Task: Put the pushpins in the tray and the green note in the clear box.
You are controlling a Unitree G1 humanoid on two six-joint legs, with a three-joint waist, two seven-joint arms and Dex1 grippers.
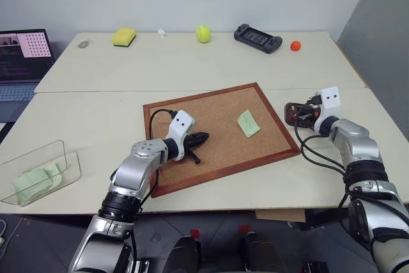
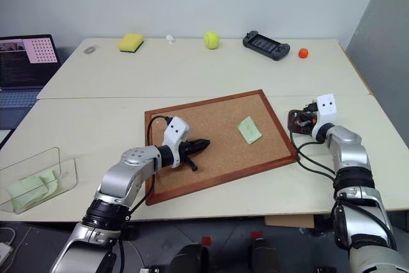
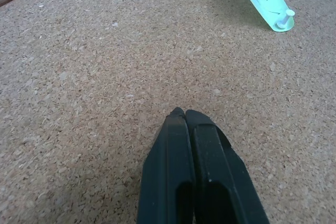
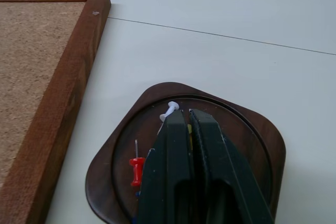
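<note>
Pushpins [image 4: 137, 167] partly behind right gripper [image 4: 184, 116], tray [image 4: 262, 129].

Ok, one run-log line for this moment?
left gripper shut over corkboard | right gripper shut over tray holding pushpins | green note still pinned

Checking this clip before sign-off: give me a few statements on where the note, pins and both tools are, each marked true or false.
1. The green note lies on the corkboard. True.
2. The right tool hangs over the tray. True.
3. The tray is empty. False: a red pin and a white pin lie in it.
4. The left tool grips the note. False: it is shut on nothing, over bare cork.
5. The clear box sits on the corkboard. False: it stands off it, at the table's left edge.
</note>
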